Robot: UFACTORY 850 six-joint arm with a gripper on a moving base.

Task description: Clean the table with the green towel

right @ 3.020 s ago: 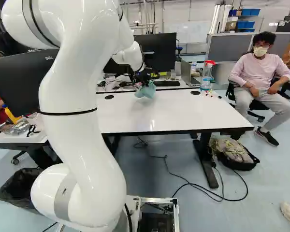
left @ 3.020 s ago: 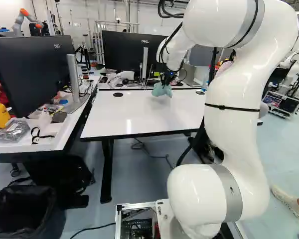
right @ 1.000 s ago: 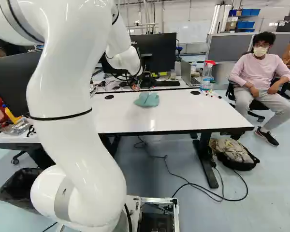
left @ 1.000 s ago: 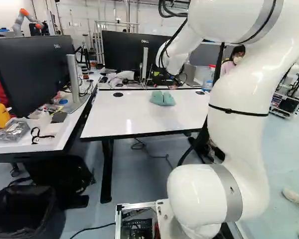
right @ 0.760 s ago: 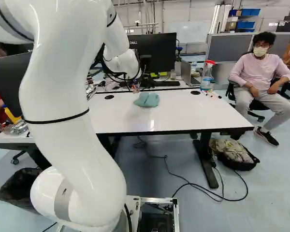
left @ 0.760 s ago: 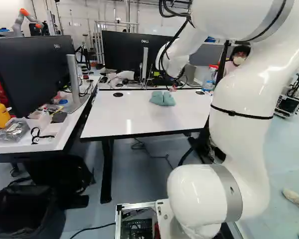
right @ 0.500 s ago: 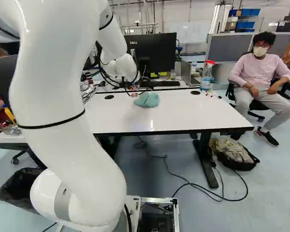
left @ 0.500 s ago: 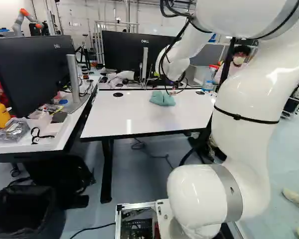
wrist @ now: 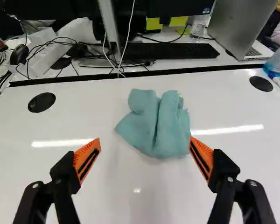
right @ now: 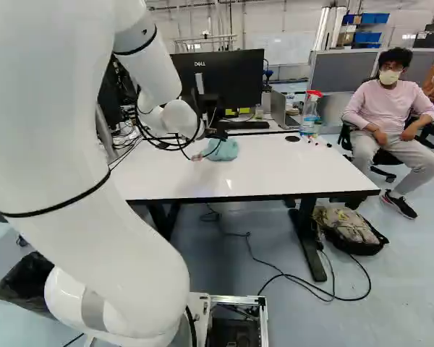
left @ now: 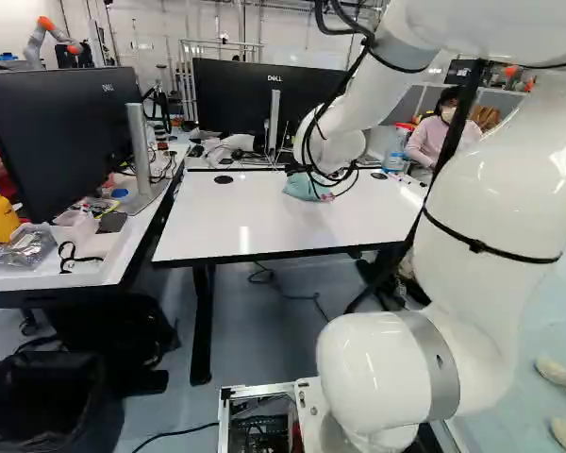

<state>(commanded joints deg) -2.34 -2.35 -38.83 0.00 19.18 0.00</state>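
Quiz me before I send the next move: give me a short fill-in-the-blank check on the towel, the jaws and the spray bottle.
The jaws stand ____, gripping nothing.
The green towel lies ____ the white table.
The spray bottle has a ____ trigger head.

Missing words: open; on; red.

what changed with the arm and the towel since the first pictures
The green towel, earlier bunched in the gripper, has been let go and now lies folded over on the white table; the gripper stands open over the table. The arm has folded back toward the base. The base, the table and the spray bottle stayed where they were.
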